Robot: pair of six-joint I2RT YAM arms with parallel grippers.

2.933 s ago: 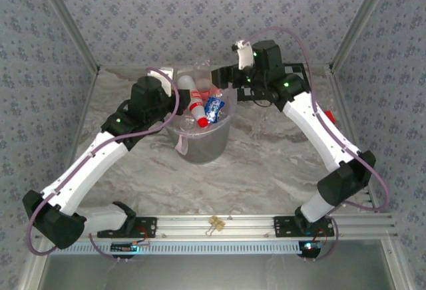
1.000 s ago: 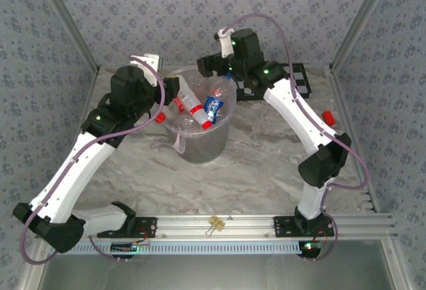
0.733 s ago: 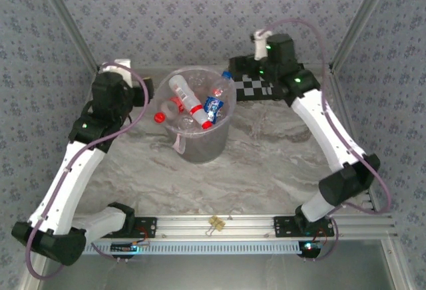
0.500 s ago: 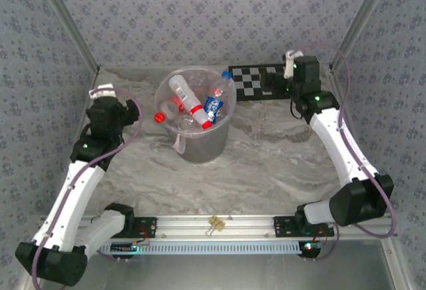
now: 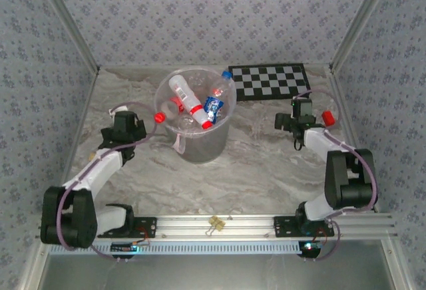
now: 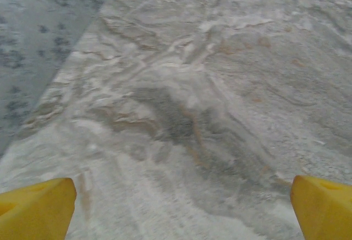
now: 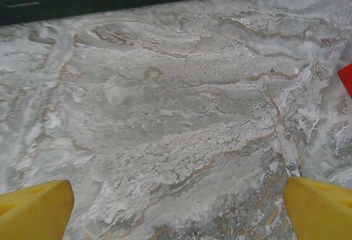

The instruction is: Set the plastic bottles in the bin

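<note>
- The plastic bottles (image 5: 193, 104) lay piled inside the bin (image 5: 200, 147), which stood toward the back of the table (image 5: 266, 163). A red-capped bottle (image 5: 160, 116) sat at its left rim, and I could not tell whether it was in or out.
- The job looked all but finished. The next move would call for checking that rim bottle.
- The left gripper (image 6: 181, 207) and right gripper (image 7: 179, 207) hung released and empty, low over bare marble.
- Open room surrounded the bin. The checkerboard (image 5: 269, 80) and a loose red block (image 5: 327, 117) edged the right side.
</note>
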